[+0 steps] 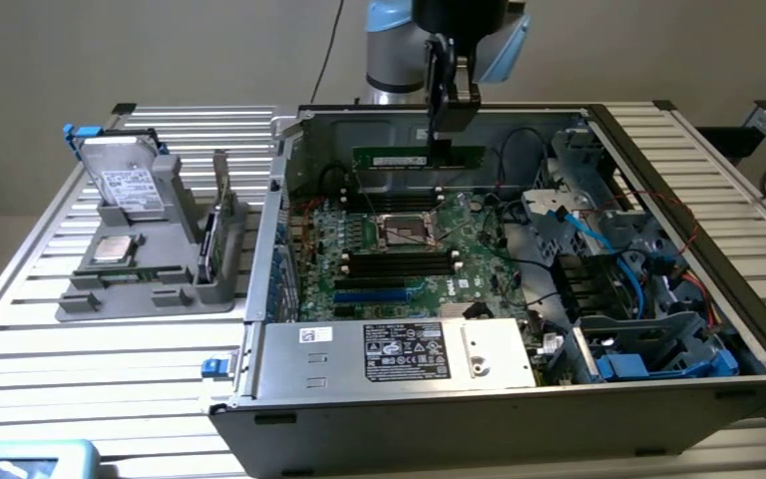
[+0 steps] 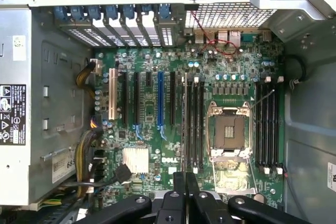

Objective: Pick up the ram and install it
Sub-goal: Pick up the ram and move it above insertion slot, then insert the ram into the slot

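Arm (image 1: 386, 75): silver-grey tube, pale blue joint caps. Claw (image 2: 185, 175): black, jointed linkages, silver pivot screws.

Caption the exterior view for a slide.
Tool holding the ram over the motherboard inside the open case.

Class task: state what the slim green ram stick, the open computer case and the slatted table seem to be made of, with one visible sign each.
The slim green ram stick, held in the end effector: probably fibreglass circuit board, matt green with pale label. The open computer case: likely sheet steel, dull grey, thin folded edges. The slatted table: seemingly aluminium, satin silver ribbed profiles.
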Available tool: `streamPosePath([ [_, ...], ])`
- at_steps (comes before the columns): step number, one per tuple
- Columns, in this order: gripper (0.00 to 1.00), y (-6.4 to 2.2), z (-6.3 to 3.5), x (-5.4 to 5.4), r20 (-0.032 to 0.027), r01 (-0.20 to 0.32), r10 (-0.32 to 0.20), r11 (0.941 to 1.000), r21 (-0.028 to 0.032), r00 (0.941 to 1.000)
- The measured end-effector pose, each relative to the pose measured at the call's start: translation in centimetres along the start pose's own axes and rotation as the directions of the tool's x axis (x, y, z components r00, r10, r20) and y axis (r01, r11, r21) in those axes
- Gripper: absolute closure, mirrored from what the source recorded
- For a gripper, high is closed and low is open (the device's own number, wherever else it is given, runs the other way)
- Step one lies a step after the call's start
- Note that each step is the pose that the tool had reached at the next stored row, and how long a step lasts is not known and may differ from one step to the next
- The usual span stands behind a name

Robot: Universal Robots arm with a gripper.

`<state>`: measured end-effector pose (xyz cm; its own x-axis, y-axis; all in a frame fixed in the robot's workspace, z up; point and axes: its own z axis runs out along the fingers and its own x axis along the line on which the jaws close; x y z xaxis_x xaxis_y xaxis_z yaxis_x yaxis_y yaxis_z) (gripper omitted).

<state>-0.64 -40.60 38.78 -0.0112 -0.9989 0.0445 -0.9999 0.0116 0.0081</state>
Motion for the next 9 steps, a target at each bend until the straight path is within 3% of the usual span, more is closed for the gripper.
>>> streamPosePath([
  [9, 0.87, 0.01, 0.48, -1.5, -0.0021, -0.002, 0.002, 1.0, -0.0001, 1.0],
])
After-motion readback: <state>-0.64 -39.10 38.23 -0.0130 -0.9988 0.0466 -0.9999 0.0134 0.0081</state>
